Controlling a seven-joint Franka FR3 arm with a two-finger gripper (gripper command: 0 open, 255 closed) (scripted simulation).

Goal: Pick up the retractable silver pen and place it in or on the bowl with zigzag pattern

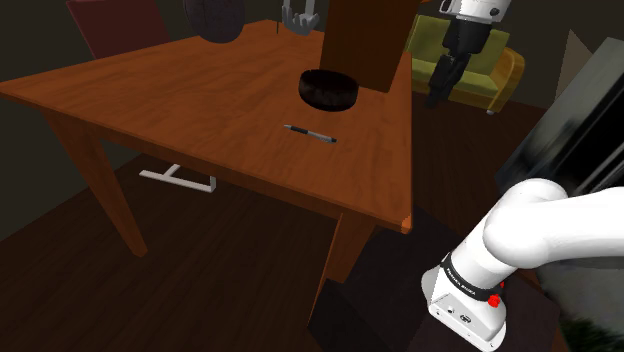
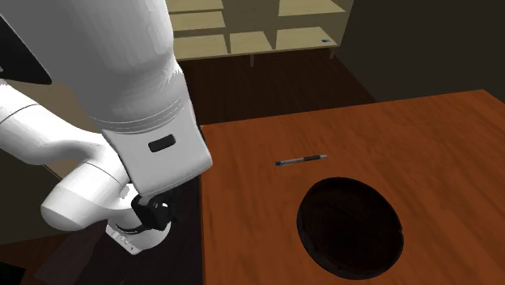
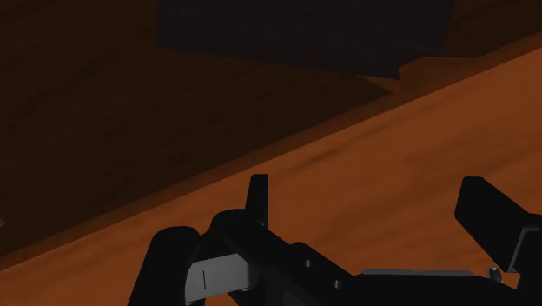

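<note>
A slim silver pen with dark ends lies flat on the brown wooden table. A dark round bowl stands a short way from it; no pattern can be made out on it. My black gripper hangs high up, off the shoulder view's right of the bowl, over the table's edge and well apart from the pen. In the wrist view the gripper is open, its fingers wide apart with nothing between them, above the table's edge.
A tall brown panel rises right behind the bowl. A dark red chair and a yellow-green sofa stand beyond the table. Shelves line the far wall. My dark stand sits at the table's near corner.
</note>
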